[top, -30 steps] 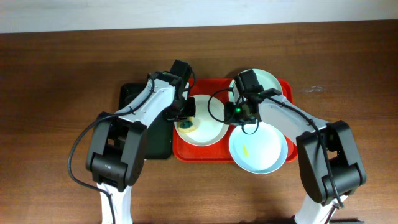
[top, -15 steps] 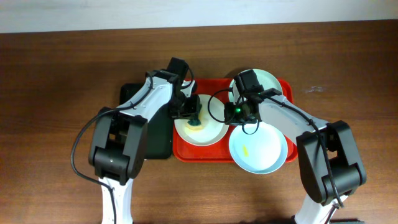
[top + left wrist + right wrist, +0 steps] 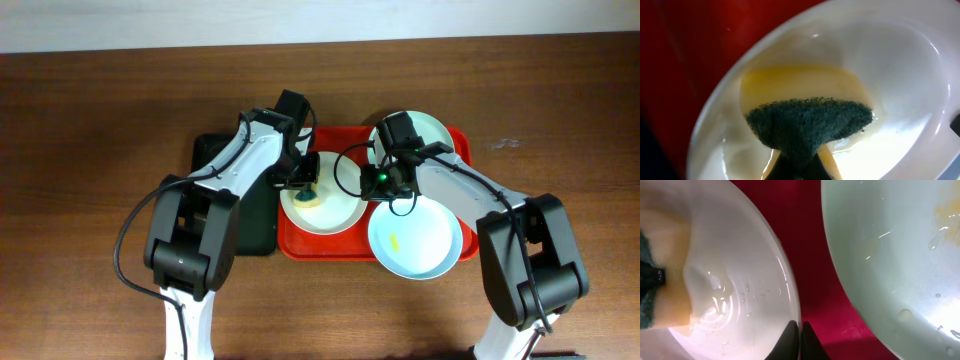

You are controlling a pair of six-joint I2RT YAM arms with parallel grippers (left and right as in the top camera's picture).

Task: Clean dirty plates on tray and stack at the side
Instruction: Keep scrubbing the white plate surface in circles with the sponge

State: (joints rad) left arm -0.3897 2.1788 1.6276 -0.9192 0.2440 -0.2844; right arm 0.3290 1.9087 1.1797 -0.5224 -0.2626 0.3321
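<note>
overhead, the round shallow white plate (image 3: 335, 212) lay in the left half of the large rectangular bright red plastic tray (image 3: 290, 246), a pale yellow wet film over part of its floor. a yellow sponge with a dark green scouring face (image 3: 311, 195) was pressed on the plate's left part. left wrist view showed that sponge (image 3: 810, 122) sitting in the yellow patch, with glistening liquid around it. a round pale mint-blue plate (image 3: 432, 130) sat in the tray's far right corner, partly under the right arm. a second pale mint-blue plate (image 3: 420, 240), marked by a small yellow smear (image 3: 397, 241), sat in the near right corner, its rim overhanging the tray's near edge. all three plates lay on the tray.

the left claw (image 3: 303, 186) was clamped on the sponge, its dark fingers pinching it at the bottom of the left wrist view. the right claw (image 3: 798, 336) was closed on the white plate's right rim, with the thin edge nipped between its two fingertips. right wrist view also showed a mint-blue plate just beside the white one, a strip of red tray between them and a yellowish smear near its edge; which of the two it was could not be told.

a narrower black tray (image 3: 212, 160) lay just beside the red tray's left edge, partly under the left arm. everything rested on the dark brown wooden bench (image 3: 100, 130).
</note>
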